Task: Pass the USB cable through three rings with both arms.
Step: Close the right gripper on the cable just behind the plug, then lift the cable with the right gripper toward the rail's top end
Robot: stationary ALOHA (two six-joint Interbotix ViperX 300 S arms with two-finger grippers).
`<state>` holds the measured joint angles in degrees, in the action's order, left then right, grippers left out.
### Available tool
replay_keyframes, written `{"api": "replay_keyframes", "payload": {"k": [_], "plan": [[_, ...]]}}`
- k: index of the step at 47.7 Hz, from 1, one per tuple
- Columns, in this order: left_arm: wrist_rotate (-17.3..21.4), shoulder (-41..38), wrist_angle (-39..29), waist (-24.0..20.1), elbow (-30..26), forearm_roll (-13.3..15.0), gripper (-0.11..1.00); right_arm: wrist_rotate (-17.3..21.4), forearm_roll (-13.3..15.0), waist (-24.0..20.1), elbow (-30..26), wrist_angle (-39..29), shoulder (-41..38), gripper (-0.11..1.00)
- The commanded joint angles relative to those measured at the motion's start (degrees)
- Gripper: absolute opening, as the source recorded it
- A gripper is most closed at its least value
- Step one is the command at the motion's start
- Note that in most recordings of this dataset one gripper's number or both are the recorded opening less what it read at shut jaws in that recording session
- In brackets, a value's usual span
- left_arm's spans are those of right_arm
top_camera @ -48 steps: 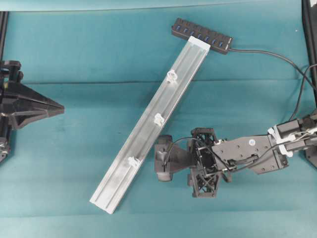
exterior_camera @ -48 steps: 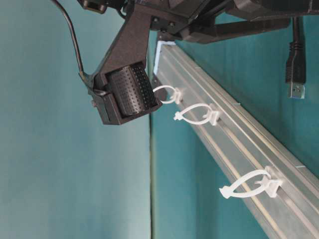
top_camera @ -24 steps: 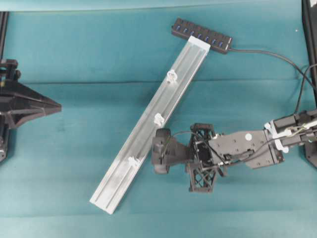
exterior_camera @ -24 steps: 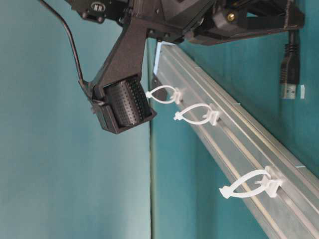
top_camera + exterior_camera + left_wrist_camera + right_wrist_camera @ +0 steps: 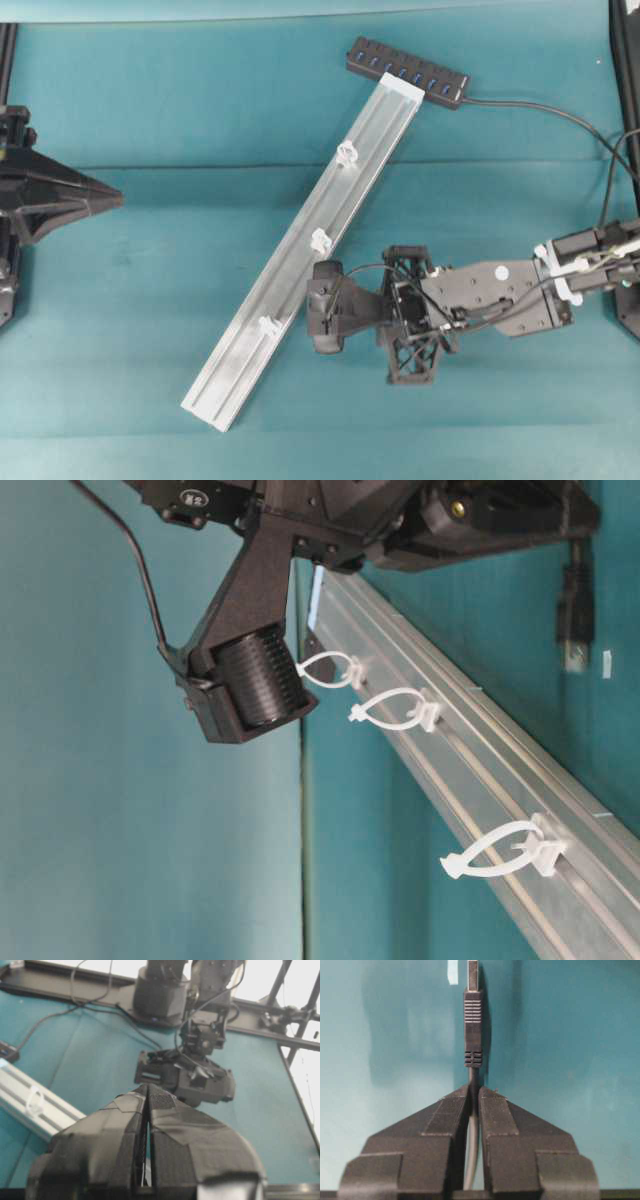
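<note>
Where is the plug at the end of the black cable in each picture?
Overhead: the USB cable plug is hidden under the right gripper, beside the rail.
Table-level: the USB cable plug hangs at upper right, past the rail.
Left wrist: I cannot make it out; the rail shows at left.
Right wrist: the plug sticks up at top centre, from the shut right gripper.
Shared landmark: the rail.

The right end effector [image 5: 474, 1091] is clamped on the cable [image 5: 473, 1030], plug sticking out ahead of its tips. The left end effector [image 5: 148, 1091] is closed and empty, pointing toward the right arm [image 5: 495, 300].
</note>
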<state>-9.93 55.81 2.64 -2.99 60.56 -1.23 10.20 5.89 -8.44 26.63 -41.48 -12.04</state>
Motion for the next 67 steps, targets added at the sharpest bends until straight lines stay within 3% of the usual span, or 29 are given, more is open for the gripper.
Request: {"api": "replay_keyframes", "payload": {"k": [1, 13, 23, 35, 47, 67], "plan": [[-0.44, -0.26, 0.18, -0.53, -1.23, -0.26, -0.01, -3.25, -0.09, 0.62, -1.76, -1.14, 2.9, 0.08], [0.35, -0.44, 0.0, -0.79, -1.85, -0.26, -0.01, -14.5, -3.16, 3.52, -6.77, -10.9, 7.82, 0.08], [0.26, -0.09, 0.26, -1.23, -2.29, -0.26, -0.01, -20.74, -7.56, 8.17, -10.37, -15.73, 9.84, 0.08], [0.26, 0.53, -0.09, -1.58, -2.64, -0.26, -0.01, -30.06, -7.73, 12.66, -12.39, -22.59, 12.66, 0.08], [0.26, 0.62, -0.09, -1.67, -2.64, -0.26, -0.01, -33.31, -7.73, 17.14, -15.91, -29.97, 14.24, 0.08], [-0.26, 3.08, -2.9, -1.32, -3.25, -0.26, -0.01, -45.79, -7.65, 29.53, -16.96, -30.76, 17.23, 0.08]]}}
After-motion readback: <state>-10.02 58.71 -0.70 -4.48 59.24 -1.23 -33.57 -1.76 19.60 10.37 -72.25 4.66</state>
